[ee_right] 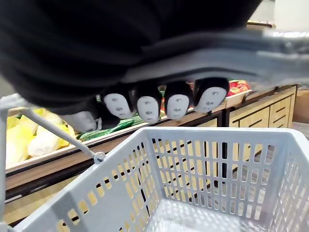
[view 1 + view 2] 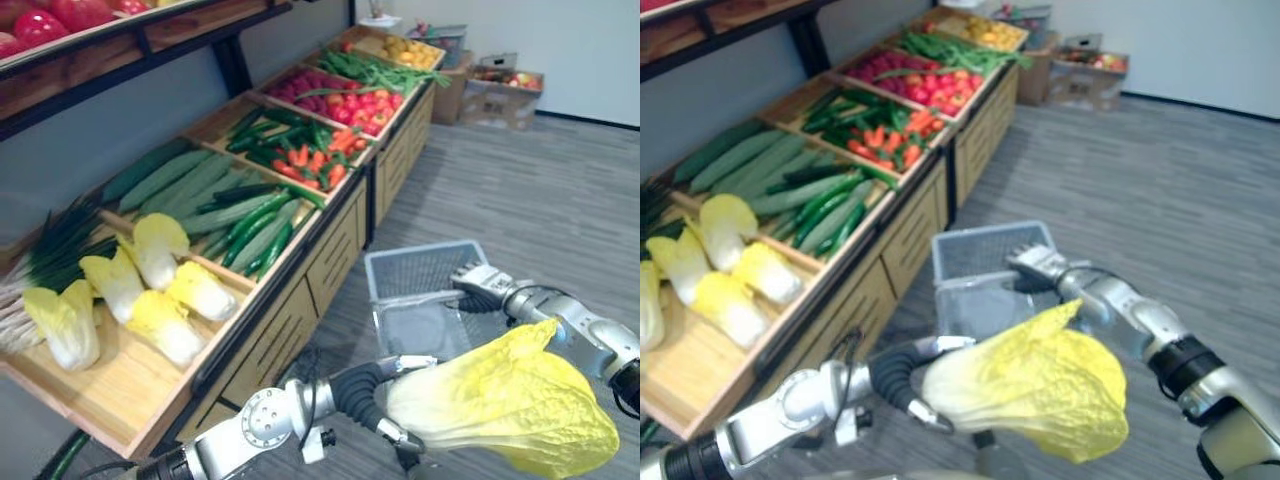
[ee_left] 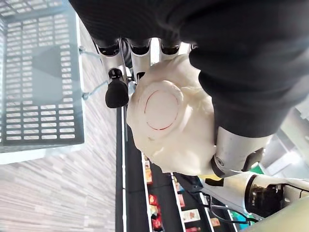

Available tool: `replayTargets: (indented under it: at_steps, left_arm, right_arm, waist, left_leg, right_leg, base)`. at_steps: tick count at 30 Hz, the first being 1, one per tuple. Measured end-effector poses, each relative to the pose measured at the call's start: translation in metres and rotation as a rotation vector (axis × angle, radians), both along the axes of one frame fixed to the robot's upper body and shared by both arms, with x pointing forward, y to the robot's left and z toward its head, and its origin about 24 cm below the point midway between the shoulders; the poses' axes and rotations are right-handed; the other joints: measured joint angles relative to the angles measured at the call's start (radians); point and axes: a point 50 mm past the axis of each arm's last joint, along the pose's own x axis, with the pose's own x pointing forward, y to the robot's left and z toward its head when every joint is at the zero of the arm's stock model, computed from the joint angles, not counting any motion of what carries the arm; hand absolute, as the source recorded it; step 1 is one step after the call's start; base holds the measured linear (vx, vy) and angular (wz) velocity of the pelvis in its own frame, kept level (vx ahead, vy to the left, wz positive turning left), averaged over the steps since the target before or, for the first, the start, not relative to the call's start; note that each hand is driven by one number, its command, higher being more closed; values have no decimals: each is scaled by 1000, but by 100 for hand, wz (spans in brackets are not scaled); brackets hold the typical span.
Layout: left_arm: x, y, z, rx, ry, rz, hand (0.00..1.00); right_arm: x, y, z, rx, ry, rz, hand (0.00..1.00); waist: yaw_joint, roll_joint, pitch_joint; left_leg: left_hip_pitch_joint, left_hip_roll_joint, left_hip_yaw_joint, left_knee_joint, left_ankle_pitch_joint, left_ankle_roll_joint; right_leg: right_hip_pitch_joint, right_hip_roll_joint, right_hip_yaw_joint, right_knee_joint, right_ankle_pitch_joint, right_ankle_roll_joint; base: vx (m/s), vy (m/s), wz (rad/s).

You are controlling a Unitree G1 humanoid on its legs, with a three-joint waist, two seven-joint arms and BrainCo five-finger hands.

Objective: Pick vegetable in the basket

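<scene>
A large yellow napa cabbage hangs in the air low in front of me, just near of the basket. My left hand is shut on its white stem end, with fingers and thumb curled round it. The grey plastic basket hangs beyond the cabbage, above the floor beside the stand. My right hand is shut on the basket's thin handle, its fingertips curled over the rim. The right wrist view shows the basket's inside with nothing in it.
On my left stands a long wooden produce stand with crates of napa cabbages, cucumbers, peppers and carrots, and red vegetables. Cardboard boxes sit by the far wall. Grey floor stretches to the right.
</scene>
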Motion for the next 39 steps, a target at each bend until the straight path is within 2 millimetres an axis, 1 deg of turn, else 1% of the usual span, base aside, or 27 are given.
replayTargets:
  at_steps: [3, 6, 14, 19, 23, 25, 28, 29, 31, 35, 37, 39]
  left_arm:
    - [-1, 3, -3, 26, 5, -3, 100]
    - [1, 7, -14, 84, 2, 14, 100]
    - [5, 14, -36, 250, -58, 33, 100]
    - [6, 11, -44, 282, -75, 36, 100]
    - [8, 11, -52, 316, -84, 52, 100]
    - [11, 9, -57, 341, -95, 70, 100]
    - [16, 5, -61, 347, -99, 110, 100]
    - [17, 3, -65, 354, -91, 135, 100]
    - [18, 1, -70, 358, -77, 162, 100]
    - [26, -14, -80, 362, -49, 224, 100]
    - [34, -23, -83, 356, -43, 286, 100]
    - [38, -27, -83, 355, -40, 318, 100]
  right_arm:
    - [0, -6, 0, 8, -2, -29, 100]
    - [0, -10, 2, 19, -13, -51, 100]
    - [-1, -8, -2, 38, -2, -62, 100]
    - [3, -11, 7, 81, -39, -96, 100]
    - [3, -15, 9, 94, -48, -118, 100]
    - [3, -15, 8, 93, -43, -122, 100]
    - [0, -14, 1, 135, -24, -144, 100]
    - [0, -12, -1, 144, -18, -148, 100]
    - [1, -7, -3, 168, -14, -149, 100]
    - [1, -1, -8, 186, 9, -139, 100]
    - [-1, -5, -9, 197, 15, -163, 100]
    - [-1, -7, -10, 194, 26, -174, 100]
  waist:
    - [-2, 0, 0]
    - [-5, 0, 0]
    - [-4, -1, -1]
    - [-4, -3, -2]
    - [-4, -5, -3]
    - [-6, -7, -4]
    - [-12, -22, -13]
    - [-22, -24, -14]
    - [-27, -27, -13]
    - [-32, -29, -12]
    - [-34, -30, -11]
    - [-33, -30, -11]
  left_leg:
    - [-3, -1, -5, -1, 1, 1]
    - [-12, -5, -19, -5, 4, 5]
    - [-14, -13, -23, -7, 5, 7]
    - [-16, -14, -25, -8, 5, 8]
    - [-19, -17, -33, -11, 8, 13]
    - [-21, -26, -47, -23, 12, 13]
    - [-42, -27, -72, -27, 15, 18]
    - [-48, -27, -77, -27, 18, 22]
    - [-50, -29, -82, -27, 22, 28]
    - [-58, -42, -103, -40, 26, 35]
    - [-75, -55, -128, -47, 29, 42]
    - [-83, -62, -134, -52, 31, 46]
  right_leg:
    - [2, -5, -11, 0, 0, 0]
    - [3, -11, -19, -3, 0, 0]
    - [3, -18, -19, -3, 0, 0]
    - [3, -18, -21, -5, 0, 0]
    - [4, -22, -26, -7, 0, 0]
    - [6, -27, -29, -9, 0, 0]
    - [8, -34, -45, -26, 0, 1]
    - [9, -36, -50, -29, 0, 0]
    - [9, -38, -52, -32, 0, 0]
    - [9, -45, -55, -37, 0, 1]
    - [4, -58, -69, -45, 0, 1]
    - [4, -63, -73, -49, 1, 3]
  base:
    - [-23, 4, 8]
    - [-26, -1, 9]
    - [-21, 5, 2]
    - [0, 0, 0]
    - [-10, 8, 3]
    - [-27, 19, 13]
    - [-23, 9, 19]
    - [-15, 10, 15]
    - [-10, 26, 7]
    - [-4, 25, 6]
    - [-7, 41, 21]
    - [-16, 43, 13]
